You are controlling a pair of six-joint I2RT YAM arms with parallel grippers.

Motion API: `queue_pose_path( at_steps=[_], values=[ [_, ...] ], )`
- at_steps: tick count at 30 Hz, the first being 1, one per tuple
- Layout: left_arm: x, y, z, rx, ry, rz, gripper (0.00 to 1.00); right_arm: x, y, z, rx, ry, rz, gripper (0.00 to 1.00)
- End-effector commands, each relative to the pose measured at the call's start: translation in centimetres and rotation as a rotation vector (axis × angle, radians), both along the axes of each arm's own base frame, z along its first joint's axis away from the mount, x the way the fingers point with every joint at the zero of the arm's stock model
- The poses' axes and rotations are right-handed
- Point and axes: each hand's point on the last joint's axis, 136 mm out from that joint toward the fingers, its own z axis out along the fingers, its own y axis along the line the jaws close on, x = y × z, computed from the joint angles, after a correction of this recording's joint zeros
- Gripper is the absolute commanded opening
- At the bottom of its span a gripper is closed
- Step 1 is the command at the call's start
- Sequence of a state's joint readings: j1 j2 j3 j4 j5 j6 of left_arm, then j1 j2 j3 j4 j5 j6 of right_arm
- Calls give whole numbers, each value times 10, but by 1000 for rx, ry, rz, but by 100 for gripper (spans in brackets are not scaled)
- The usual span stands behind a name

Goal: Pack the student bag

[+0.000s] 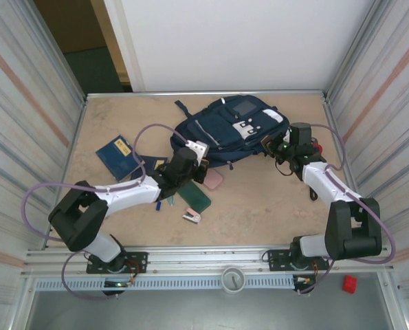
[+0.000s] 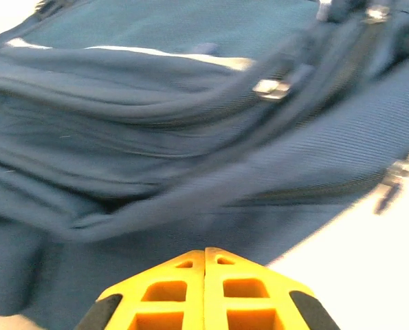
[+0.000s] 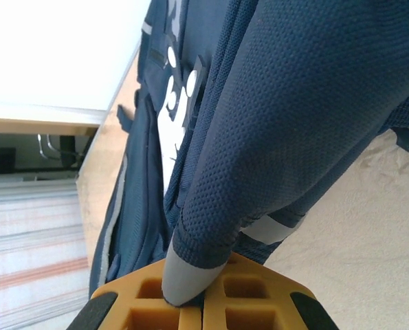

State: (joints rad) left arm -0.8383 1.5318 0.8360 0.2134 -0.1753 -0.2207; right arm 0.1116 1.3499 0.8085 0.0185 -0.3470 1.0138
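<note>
Well, barely begun | green item (image 1: pixel 194 199), pink item (image 1: pixel 213 179), book (image 1: pixel 117 154) lie loose on table (image 1: pixel 273 206), unpacked | left gripper (image 2: pixel 204 253) clenched empty just beside bag (image 1: pixel 225 127) | right gripper (image 1: pixel 278 147) pinching bag's strap (image 3: pixel 259 137) | bag lies far centre, packing all left, I'd judge.

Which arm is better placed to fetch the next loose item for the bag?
Left. The left gripper is shut on nothing and sits beside the green case and pink item by the student bag; the right gripper looks clamped on its strap, so it is occupied.
</note>
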Motion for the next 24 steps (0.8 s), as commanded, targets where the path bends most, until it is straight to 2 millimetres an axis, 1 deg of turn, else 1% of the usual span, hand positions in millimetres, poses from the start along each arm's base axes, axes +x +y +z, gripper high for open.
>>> queue_pose_path(
  at_steps=[1,3,5,8,10,15,19,20,24],
  values=[
    [-11,-26,12,16,-64,12,28,7,17,45,76,-117,43,0],
    [-17,-35,7,33,-75,21,40,7,18,53,95,-129,31,0],
    [-22,-41,3,67,-96,41,49,6,21,60,110,-141,24,0],
    [-26,-51,0,108,-119,60,55,4,28,71,124,-161,24,0],
    [-21,-52,-1,128,-137,104,58,2,31,77,125,-177,21,0],
    [-4,-51,2,169,-182,210,58,2,37,84,124,-191,28,0],
    [8,-46,12,202,-236,285,56,2,39,79,123,-179,38,0],
    [9,-44,14,202,-243,296,54,1,39,77,121,-174,39,0],
    [18,-38,19,200,-249,323,38,0,39,67,104,-156,41,0]
  ],
)
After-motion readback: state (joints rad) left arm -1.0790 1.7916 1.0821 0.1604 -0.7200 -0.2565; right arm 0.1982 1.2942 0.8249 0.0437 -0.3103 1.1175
